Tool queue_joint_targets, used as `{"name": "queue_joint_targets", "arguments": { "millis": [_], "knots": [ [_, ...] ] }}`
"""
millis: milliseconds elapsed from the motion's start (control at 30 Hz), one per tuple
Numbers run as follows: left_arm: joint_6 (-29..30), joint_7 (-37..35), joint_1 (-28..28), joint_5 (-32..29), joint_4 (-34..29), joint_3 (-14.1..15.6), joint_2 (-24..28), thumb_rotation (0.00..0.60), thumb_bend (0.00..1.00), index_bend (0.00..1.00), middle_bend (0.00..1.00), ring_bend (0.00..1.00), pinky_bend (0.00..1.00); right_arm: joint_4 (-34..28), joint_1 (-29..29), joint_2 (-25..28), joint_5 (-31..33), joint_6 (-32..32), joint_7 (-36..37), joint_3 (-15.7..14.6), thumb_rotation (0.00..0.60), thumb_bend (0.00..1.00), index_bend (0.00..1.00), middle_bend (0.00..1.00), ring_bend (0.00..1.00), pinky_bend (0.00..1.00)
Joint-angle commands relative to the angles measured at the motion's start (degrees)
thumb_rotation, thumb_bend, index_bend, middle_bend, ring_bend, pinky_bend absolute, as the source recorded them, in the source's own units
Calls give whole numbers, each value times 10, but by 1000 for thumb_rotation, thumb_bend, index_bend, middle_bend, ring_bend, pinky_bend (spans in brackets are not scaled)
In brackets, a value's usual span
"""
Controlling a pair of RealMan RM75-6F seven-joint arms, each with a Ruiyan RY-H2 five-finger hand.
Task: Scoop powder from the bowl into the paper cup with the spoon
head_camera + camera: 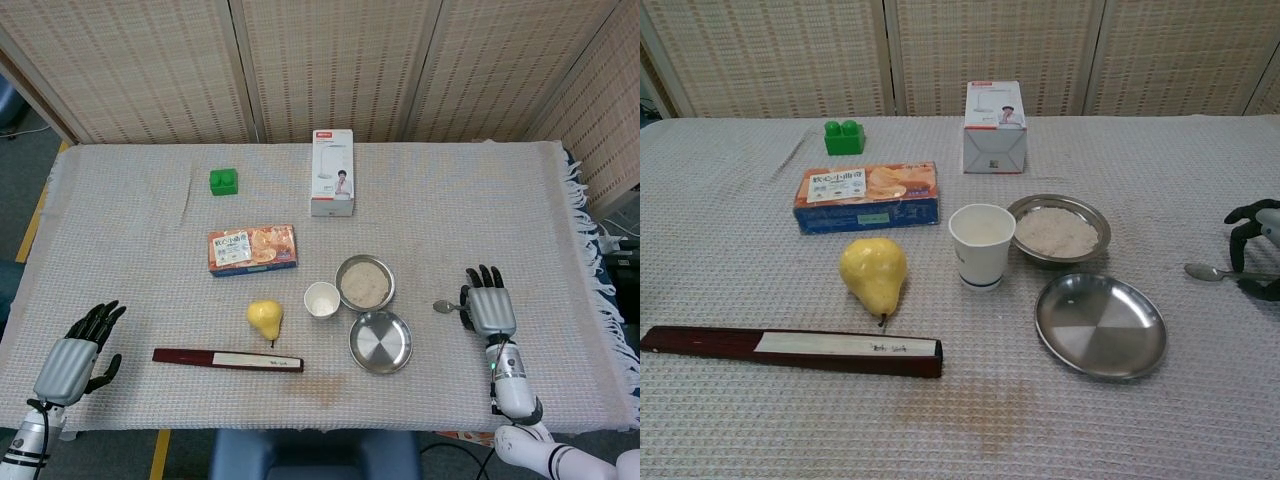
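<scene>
A steel bowl of pale powder sits mid-table, with a white paper cup upright just left of it. The metal spoon lies flat on the cloth to the right, its bowl end pointing left. My right hand is over the spoon's handle end, fingers arched down on the far side and thumb on the near side; the handle runs between them, still on the cloth. My left hand rests at the front left, fingers apart and holding nothing.
An empty steel plate lies in front of the bowl. Left of the cup are a pear, a long dark box and a biscuit box. A green block and a white carton stand further back.
</scene>
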Motion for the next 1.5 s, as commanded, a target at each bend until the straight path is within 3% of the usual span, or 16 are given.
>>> {"name": "queue_joint_targets", "arguments": {
  "millis": [33, 333, 600, 1033, 1233, 1500],
  "knots": [
    [1, -1, 1, 0, 0, 0, 0, 600, 468, 0, 0, 0, 182, 0, 0, 0, -1, 2, -1, -1, 600, 297, 549, 141, 0, 0],
    [3, 1, 1, 2, -3, 1, 1, 600, 468, 0, 0, 0, 183, 2, 0, -3, 1, 2, -2, -3, 600, 298, 571, 159, 0, 0],
    [3, -1, 1, 2, -1, 1, 1, 600, 469, 0, 0, 0, 183, 13, 1, -9, -6, 11, 6, -3, 600, 304, 661, 249, 0, 0],
    [3, 2, 1, 3, -4, 3, 2, 600, 469, 0, 0, 0, 183, -4, 7, 1, -19, 23, 7, 2, 600, 328, 711, 304, 0, 0],
    [6, 0, 1, 6, -7, 2, 3, 600, 469, 0, 0, 0, 183, -53, 30, 26, -33, 41, -45, 16, 600, 335, 719, 304, 0, 0],
    [11, -2, 2, 11, -9, 4, 5, 600, 469, 0, 0, 0, 183, -120, 87, 44, -29, 41, -174, 46, 600, 336, 729, 304, 0, 0]
  ]
}}
